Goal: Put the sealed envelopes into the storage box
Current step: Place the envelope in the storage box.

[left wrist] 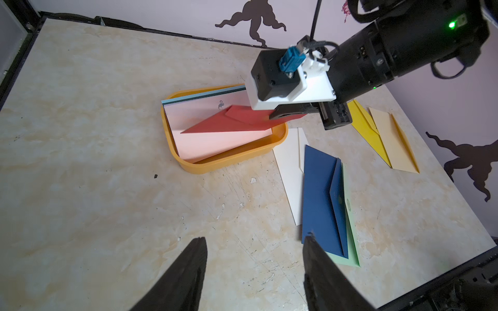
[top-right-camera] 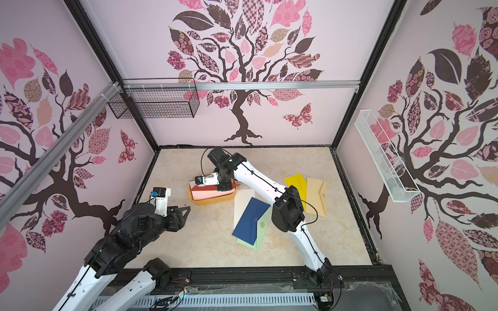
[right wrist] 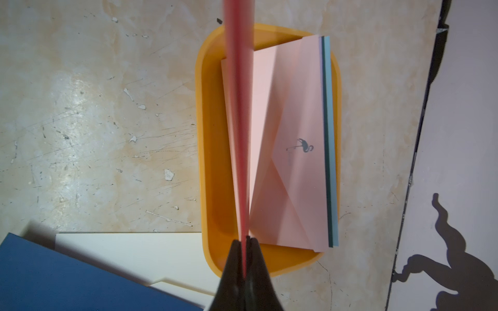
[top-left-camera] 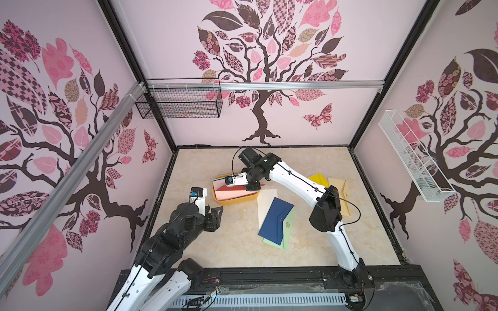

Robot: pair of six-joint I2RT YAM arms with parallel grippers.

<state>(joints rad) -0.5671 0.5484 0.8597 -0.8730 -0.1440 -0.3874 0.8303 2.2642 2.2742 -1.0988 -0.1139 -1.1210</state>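
Red envelope (left wrist: 237, 122) is pinched edge-on by the right gripper (right wrist: 245, 242) above the orange box (left wrist: 229, 161); released tilted, it may be left propped on the rim. Left gripper (left wrist: 255, 238) is held wide, empty.

- From 6 to 8 o'clock the tabletop (top-left-camera: 204, 253) is bare, and a gripper can pass low there.
- At 9 o'clock the left gripper (left wrist: 256, 238) hangs with its jaws apart.
- At 10 o'clock the storage box (top-left-camera: 234, 202) is blocked from above. The right gripper (right wrist: 245, 242) pinches a red envelope (left wrist: 237, 123) over it, and the right arm (top-left-camera: 293, 180) crosses in from 5 o'clock.
- In the centre the navy envelope (top-left-camera: 275, 218), cream envelope (top-left-camera: 265, 199) and pale green envelope (top-left-camera: 287, 229) overlap.
- At 2 o'clock lie the yellow envelope (top-left-camera: 318, 179) and tan envelope (top-left-camera: 338, 188).
- The strip at 12 o'clock is bare.
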